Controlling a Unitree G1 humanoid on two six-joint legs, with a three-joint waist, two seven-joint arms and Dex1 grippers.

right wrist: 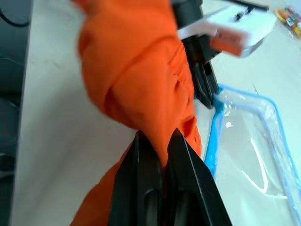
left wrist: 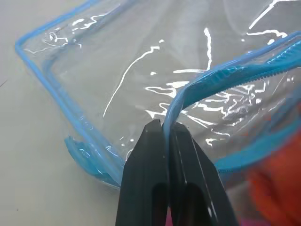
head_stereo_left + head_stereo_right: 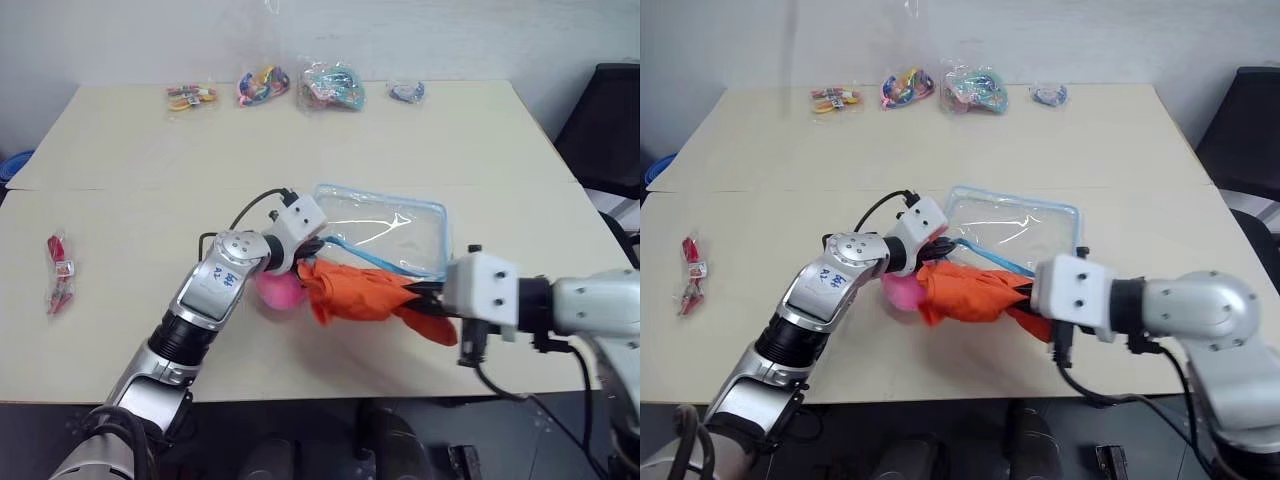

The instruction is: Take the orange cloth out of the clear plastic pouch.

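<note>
Firmly, right claw [image 1: 162, 141] clamped on orange cloth [image 3: 355, 292], left claw [image 2: 164, 129] pinching clear plastic pouch [image 3: 395, 225] blue rim

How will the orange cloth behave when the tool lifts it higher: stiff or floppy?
Probably floppy: the orange cloth bunches in folds and its end droops below the right tool. It seems light, since a thin pinch carries it. It may drag against the clear plastic pouch.

Left tool [image 3: 322, 247] is clamped tight on the clear plastic pouch [image 3: 385, 228] rim, arm reaching mid-table. Right tool [image 3: 428, 292] is pinched onto the orange cloth [image 3: 360, 293], pointed left.
</note>
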